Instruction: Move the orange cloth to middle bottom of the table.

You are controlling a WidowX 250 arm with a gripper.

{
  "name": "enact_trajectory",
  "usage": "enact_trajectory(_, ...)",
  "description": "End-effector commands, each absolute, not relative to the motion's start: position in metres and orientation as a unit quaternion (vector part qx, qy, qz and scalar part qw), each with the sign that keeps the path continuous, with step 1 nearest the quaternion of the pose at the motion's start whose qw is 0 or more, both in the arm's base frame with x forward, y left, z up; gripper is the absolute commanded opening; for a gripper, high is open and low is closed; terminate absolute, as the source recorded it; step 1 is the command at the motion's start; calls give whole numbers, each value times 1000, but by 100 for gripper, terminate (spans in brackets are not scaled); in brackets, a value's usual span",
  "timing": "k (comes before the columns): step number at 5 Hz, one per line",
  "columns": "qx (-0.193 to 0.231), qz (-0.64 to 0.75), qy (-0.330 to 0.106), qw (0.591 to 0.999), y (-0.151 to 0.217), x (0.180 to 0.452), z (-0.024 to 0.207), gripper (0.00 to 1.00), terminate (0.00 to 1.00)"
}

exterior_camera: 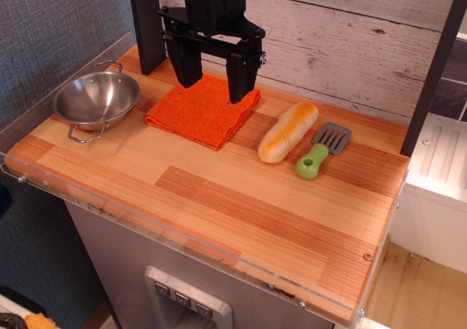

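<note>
Transfer not yet begun. The cloth (202, 110) lies flat near the table's (241, 219) far edge, between the bowl (97, 99) and the bread (288, 130). The gripper (213, 88) hangs over it — jaws apart, empty. Remaining: grasp, carry to the near edge's middle — release.

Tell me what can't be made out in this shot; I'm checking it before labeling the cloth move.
- End effector: its upper body and the arm are cut off by the top edge.
- Orange cloth: its back edge is hidden behind the fingers; contact cannot be judged.
- Table: back left corner hidden by the dark post.
- Spatula: hard to tell whether it touches the bread roll.
</note>
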State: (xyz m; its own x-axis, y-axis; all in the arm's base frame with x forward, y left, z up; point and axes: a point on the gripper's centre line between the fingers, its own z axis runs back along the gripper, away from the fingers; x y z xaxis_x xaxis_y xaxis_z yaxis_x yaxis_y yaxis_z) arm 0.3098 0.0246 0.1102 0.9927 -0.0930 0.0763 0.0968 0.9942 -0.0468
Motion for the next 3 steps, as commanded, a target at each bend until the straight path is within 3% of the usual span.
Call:
enact_trajectory(1, -25, -48, -37, 998, 25, 310, 110, 100, 0)
enact_trajectory(3, -19, -21, -34, 999, 67, 356, 92, 100, 0)
